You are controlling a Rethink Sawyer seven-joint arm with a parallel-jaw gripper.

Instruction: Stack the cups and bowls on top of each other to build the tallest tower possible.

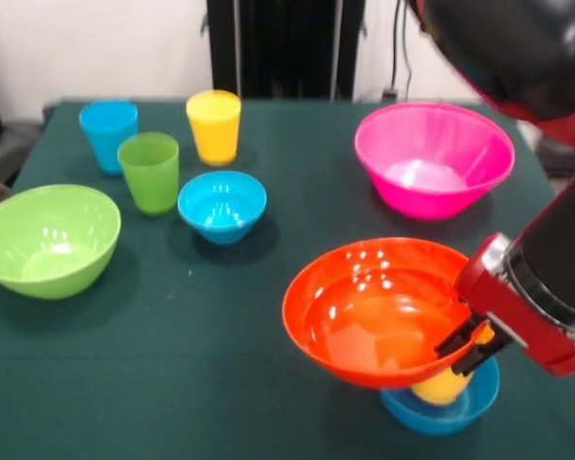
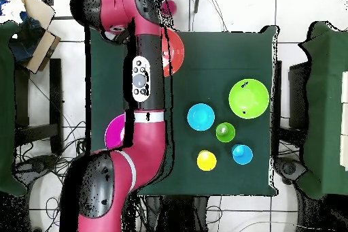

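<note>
My gripper [image 1: 470, 347] is shut on the right rim of the wide orange bowl [image 1: 379, 311], which hangs tilted over a small blue bowl [image 1: 441, 407] at the near right. A yellow-orange bowl is right under the orange one, over that blue bowl; I cannot tell whether it and the orange one touch. The large pink bowl [image 1: 433, 158] stands behind. At the left are the lime green bowl [image 1: 48, 240], a second small blue bowl [image 1: 221, 204], and the green cup [image 1: 149, 171], light blue cup [image 1: 107, 134] and yellow cup [image 1: 214, 126].
In the overhead view my arm [image 2: 143, 86] lies along the table's left side and covers most of the orange bowl [image 2: 175, 54] and pink bowl [image 2: 114, 130]. The dark green tablecloth [image 1: 268, 383] reaches the near edge just below the blue bowl.
</note>
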